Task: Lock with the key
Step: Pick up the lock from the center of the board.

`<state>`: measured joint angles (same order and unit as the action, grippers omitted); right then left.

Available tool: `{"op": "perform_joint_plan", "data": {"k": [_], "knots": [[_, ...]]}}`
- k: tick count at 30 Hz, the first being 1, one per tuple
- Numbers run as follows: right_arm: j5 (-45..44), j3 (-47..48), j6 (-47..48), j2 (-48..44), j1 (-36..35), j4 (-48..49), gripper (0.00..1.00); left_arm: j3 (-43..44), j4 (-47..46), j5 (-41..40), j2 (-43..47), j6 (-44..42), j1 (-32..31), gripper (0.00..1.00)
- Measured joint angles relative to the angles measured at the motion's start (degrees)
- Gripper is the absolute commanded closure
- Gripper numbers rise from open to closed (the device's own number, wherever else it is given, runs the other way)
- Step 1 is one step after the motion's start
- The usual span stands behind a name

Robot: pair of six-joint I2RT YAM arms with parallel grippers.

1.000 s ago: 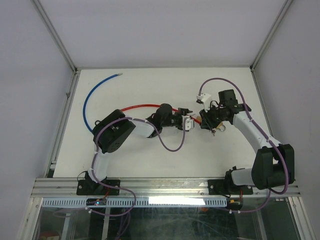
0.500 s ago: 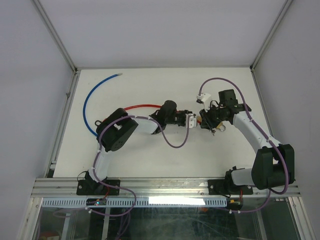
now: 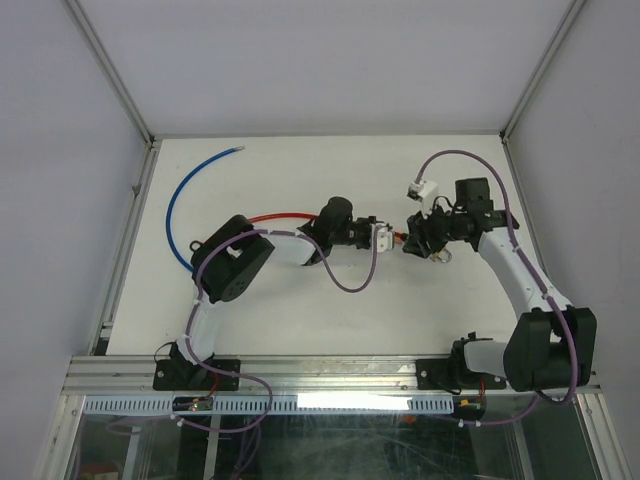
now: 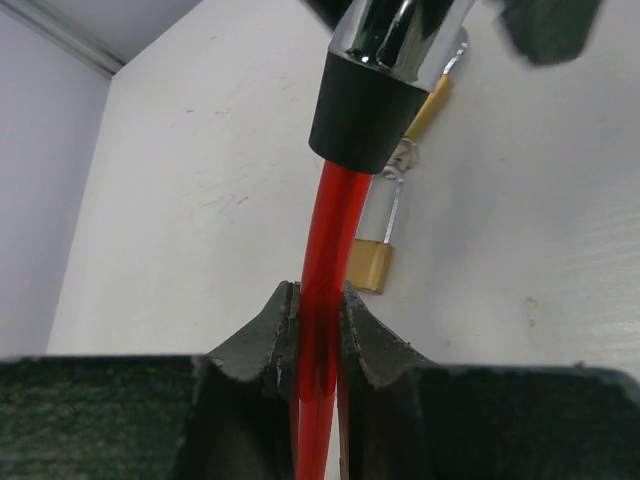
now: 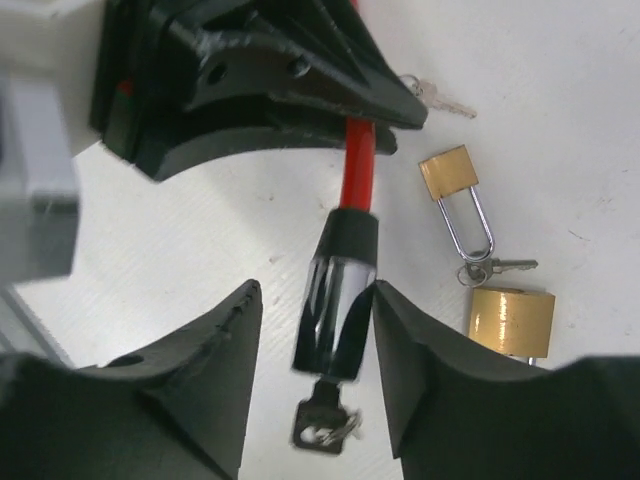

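A red cable (image 4: 325,250) ends in a chrome lock head (image 5: 335,300) with a black collar. A dark key (image 5: 322,425) sticks out of the head's end. My left gripper (image 4: 318,310) is shut on the red cable just behind the head, seen mid-table in the top view (image 3: 383,236). My right gripper (image 5: 315,292) stands open around the lock head. Its right finger touches the chrome and its left finger is apart from it. In the top view the right gripper (image 3: 412,243) faces the left one closely.
A small brass padlock (image 5: 448,172) with a long shackle, a larger brass padlock (image 5: 510,320) and a loose small key (image 5: 445,100) lie on the table just beyond the lock head. A blue cable (image 3: 180,200) curves along the table's left side.
My left gripper has closed onto the red cable. My right gripper's jaws have widened around the lock head, and the right arm has shifted slightly to the right.
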<state>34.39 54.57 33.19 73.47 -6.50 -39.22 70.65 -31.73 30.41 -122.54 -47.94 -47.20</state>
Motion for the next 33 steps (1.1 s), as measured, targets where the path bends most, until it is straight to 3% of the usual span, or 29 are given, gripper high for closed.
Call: {"op": "perform_joint_plan", "data": {"k": [4, 11, 19, 24, 33], "knots": [[4.85, 0.13, -0.35, -4.7, 2.95, -1.2, 0.31, 0.0, -1.92, -0.11, 1.38, 2.45, 2.29, 1.0], [14.03, 4.04, -2.05, -12.83, 8.09, -1.44, 0.3, -0.5, -5.84, -0.39, 7.54, 7.04, 7.58, 1.0], [30.29, 8.24, -4.72, -15.93, 10.1, 0.85, 0.31, -2.05, -8.46, -2.29, 14.84, 14.12, 9.09, 1.0], [40.15, 2.1, -7.02, -17.7, 10.05, 8.35, 0.29, -1.62, -7.8, -5.18, 19.71, 18.71, 9.81, 1.0], [40.3, -7.43, -10.25, -17.9, 5.01, 21.88, 0.19, 9.57, -0.09, -9.22, 24.52, 24.17, 10.19, 1.0]]}}
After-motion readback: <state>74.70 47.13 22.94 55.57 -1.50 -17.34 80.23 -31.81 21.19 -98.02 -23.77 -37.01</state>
